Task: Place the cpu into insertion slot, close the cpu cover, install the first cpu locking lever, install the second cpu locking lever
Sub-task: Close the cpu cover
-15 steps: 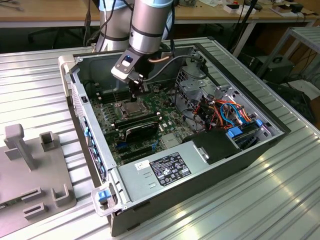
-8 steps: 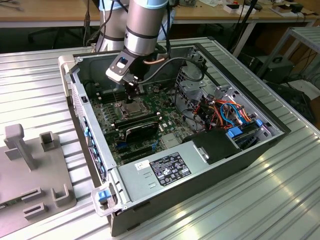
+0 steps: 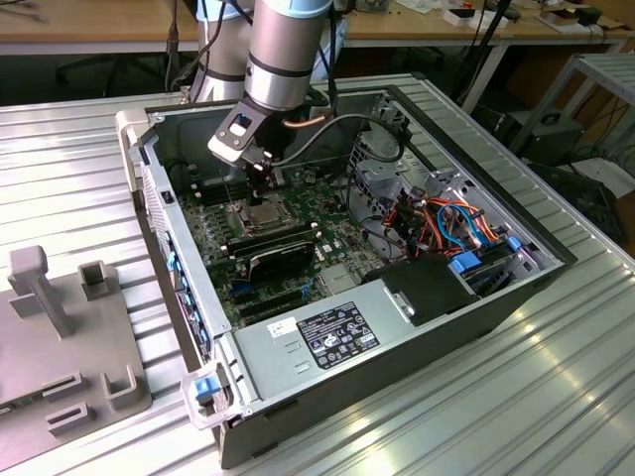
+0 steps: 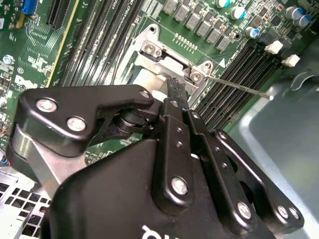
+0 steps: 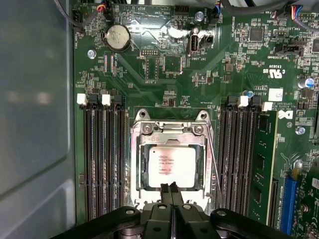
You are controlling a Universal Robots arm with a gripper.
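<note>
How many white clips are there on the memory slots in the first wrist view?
4. Two white clips end the slots by the case wall; two end those on the cpu's other side. The gripper may hide others.

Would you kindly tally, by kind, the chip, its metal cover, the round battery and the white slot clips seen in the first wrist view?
Chip: 1
Metal cover: 1
Round battery: 1
White slot clips: 4
Total: 7
</note>
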